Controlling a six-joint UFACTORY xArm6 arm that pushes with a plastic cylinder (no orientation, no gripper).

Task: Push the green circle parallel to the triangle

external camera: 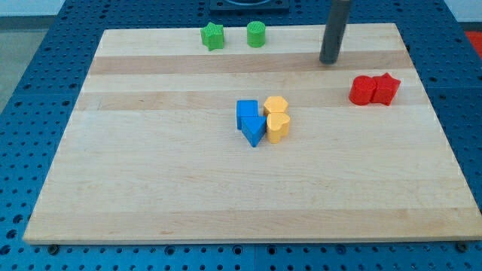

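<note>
The green circle [256,34] stands near the view's top edge of the wooden board [151,188], with a green star [213,36] just to its left. The blue triangle [254,129] lies at the board's middle, touching a blue cube [246,111] above it. My tip [329,61] is at the top right, well to the right of the green circle and apart from every block.
A yellow hexagon [276,105] and a yellow heart [279,126] sit against the blue blocks on their right. Two red blocks [363,89] [387,88] touch each other at the right. Blue pegboard surrounds the board.
</note>
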